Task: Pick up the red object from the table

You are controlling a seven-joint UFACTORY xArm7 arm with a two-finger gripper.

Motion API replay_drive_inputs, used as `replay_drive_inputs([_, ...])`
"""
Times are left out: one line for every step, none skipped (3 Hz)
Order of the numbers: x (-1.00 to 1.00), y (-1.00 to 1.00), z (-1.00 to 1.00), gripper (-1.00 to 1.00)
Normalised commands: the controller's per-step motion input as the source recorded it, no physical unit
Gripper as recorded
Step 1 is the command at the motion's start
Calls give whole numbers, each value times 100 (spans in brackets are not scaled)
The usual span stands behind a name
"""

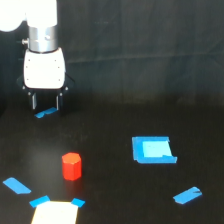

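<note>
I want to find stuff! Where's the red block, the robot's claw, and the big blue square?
red object [71, 166]: exterior view, front face.
gripper [46, 102]: exterior view, between fingertips.
blue tape square [153, 149]: exterior view, pale middle.

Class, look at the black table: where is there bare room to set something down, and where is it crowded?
Bare: the table between the red object and the blue tape square. Crowded: the near corner at the exterior view's left, by the pale rectangle.

We see a black backdrop [150, 45] hanging behind a black surface (the cloth shows faint vertical folds). Light falls dimly from above, leaving a soft sheen low at the exterior view's left.
</note>
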Motion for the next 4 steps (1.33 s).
replay_drive_inputs([-36, 27, -89, 100])
replay_drive_inputs([24, -100, -72, 100])
replay_drive_inputs([43, -94, -100, -66])
replay_drive_inputs([40, -94, -100, 100])
